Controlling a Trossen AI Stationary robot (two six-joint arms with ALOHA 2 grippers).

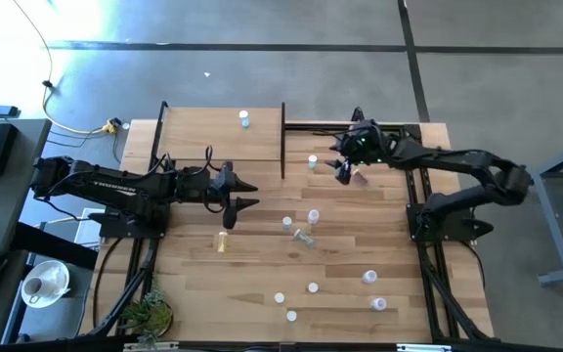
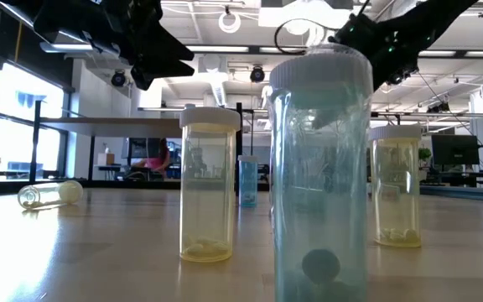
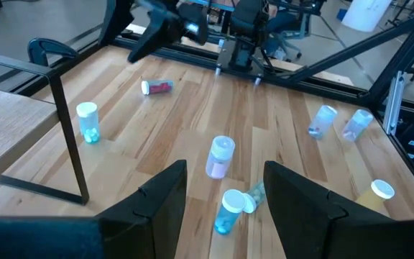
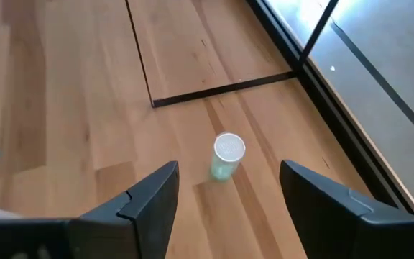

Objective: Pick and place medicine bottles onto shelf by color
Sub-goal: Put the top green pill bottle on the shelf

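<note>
Small capped medicine bottles are scattered over the wood table. The shelf [image 1: 213, 137] is at the far left, and one pale bottle [image 1: 244, 119] stands on its board. A green-tinted bottle [image 4: 226, 156] stands upright by the shelf's right edge. My right gripper [image 4: 228, 194] is open above and short of it, tilted down toward it, touching nothing. A pink bottle [image 1: 360, 177] lies beside that gripper. My left gripper [image 1: 247, 193] is open above the table's middle left. Ahead of it stand a purple-tinted bottle [image 3: 220, 157] and a blue one [image 3: 228, 211].
A yellow bottle [image 1: 222, 242] lies near the left gripper. More bottles [image 1: 369, 278] are scattered toward the near right. The shelf's black posts [image 3: 69, 137] stand up beside the green-tinted bottle. Black frame rails [image 1: 413, 186] run along the table's right side.
</note>
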